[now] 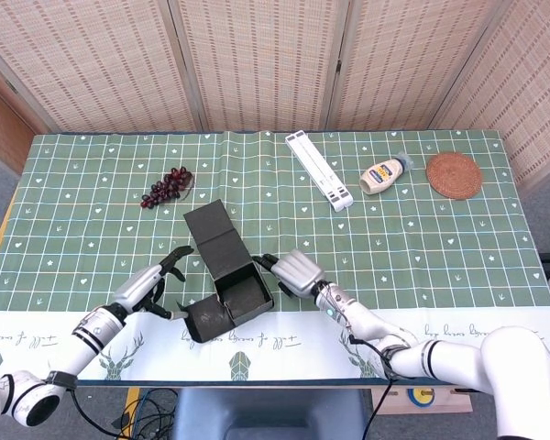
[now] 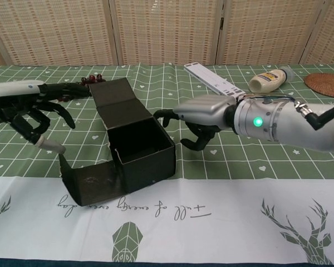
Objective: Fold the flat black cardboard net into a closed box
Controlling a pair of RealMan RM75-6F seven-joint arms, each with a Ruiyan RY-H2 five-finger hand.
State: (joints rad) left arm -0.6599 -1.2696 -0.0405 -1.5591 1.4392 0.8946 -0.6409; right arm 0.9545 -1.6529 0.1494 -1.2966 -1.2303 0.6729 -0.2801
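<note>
The black cardboard box stands partly folded near the table's front edge, its top open. Its lid flap stands up at the back. One side flap still splays out at the front left. My right hand is just right of the box, with bent fingers reaching to its right wall and holding nothing. My left hand hovers left of the box with fingers spread, apart from it, one fingertip close to the splayed flap's edge.
A bunch of dark grapes lies behind the box to the left. A white flat bar, a mayonnaise bottle and a woven coaster lie at the back right.
</note>
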